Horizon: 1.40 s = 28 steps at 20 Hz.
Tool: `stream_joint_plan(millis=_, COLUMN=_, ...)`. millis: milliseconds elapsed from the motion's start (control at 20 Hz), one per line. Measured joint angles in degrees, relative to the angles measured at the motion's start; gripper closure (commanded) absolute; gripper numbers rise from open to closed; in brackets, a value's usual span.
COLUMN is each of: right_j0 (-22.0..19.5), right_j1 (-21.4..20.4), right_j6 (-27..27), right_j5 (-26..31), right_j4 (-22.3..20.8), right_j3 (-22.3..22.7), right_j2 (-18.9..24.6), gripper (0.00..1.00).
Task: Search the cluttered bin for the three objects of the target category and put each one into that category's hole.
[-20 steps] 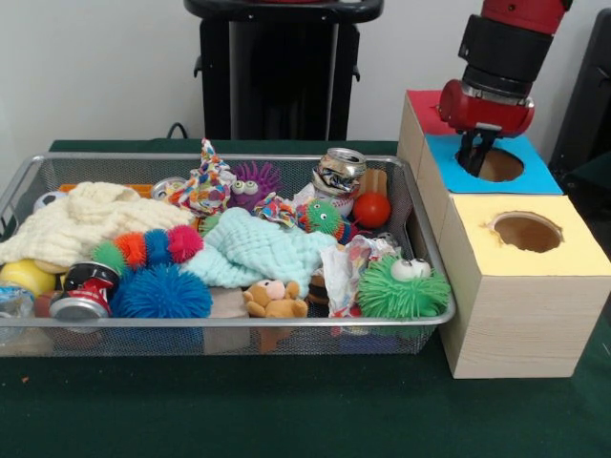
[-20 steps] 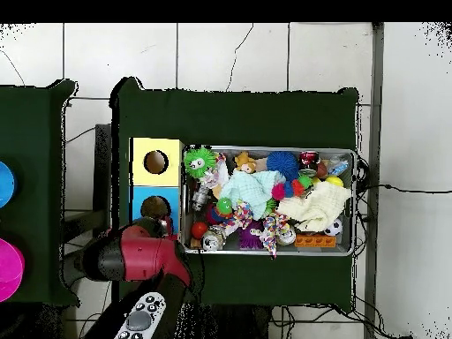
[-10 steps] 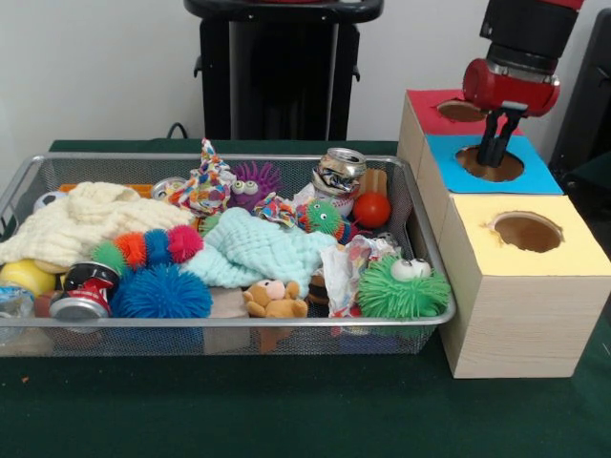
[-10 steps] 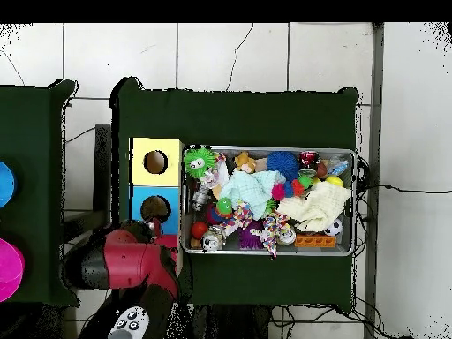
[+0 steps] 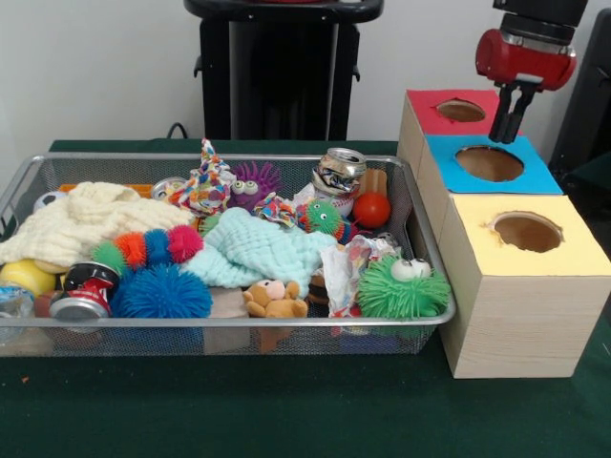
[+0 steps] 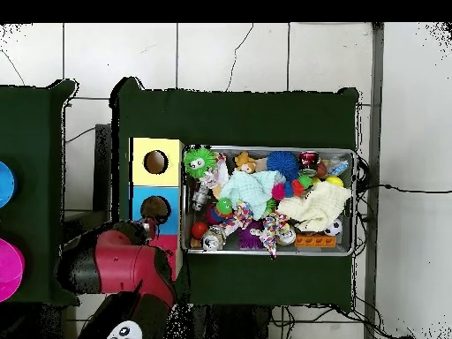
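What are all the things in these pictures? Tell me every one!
Bin: 1, silver mesh, on the green table.
Boxes: 3, wooden, right of the bin in the front view; red hole farthest, blue hole in the middle, yellow hole nearest.
Cans: 2 clear ones, one crushed at the back, one red at front left.
Bottle: 1, clear, bin's front left corner.
Spiky balls: green, blue, purple.
Cloths: cream, mint.
Teddy: 1, tan, front.
Red ball: 1, back right.
Gripper: red and black, above the red and blue holes, empty.
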Motion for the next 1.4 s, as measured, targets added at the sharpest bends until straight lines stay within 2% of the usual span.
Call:
stream_joint_plan(millis=300, right_j0=-2.19, right_j1=0.6, right_j6=0.0, right_j5=-0.31, right_j4=-1.1, right_j3=-0.6, right_j2=-1.16, gripper=1.0)
stream_joint_plan(millis=600, right_j0=-8.9, right_j1=0.51, right_j6=0.0, right_j5=-2.34, right_j4=-4.49, right_j3=-0.71, right_j2=-1.16, gripper=1.0)
stream_joint_plan(millis=800, right_j0=-14.67, right_j1=0.14, right_j6=0.0, right_j5=-3.74, right_j4=-8.27, right_j3=-0.87, right_j2=-1.06, gripper=1.0)
stream_joint_plan(millis=950, right_j0=-17.15, right_j1=-0.11, right_j6=0.0, right_j5=-3.88, right_j4=-10.5, right_j3=-1.33, right_j2=-1.05, gripper=1.0)
stream_joint_plan(millis=1400, right_j0=-20.73, right_j1=-1.11, right_j6=0.0, right_j5=-4.45, right_j4=-16.56, right_j3=-3.94, right_j2=-0.94, gripper=1.0)
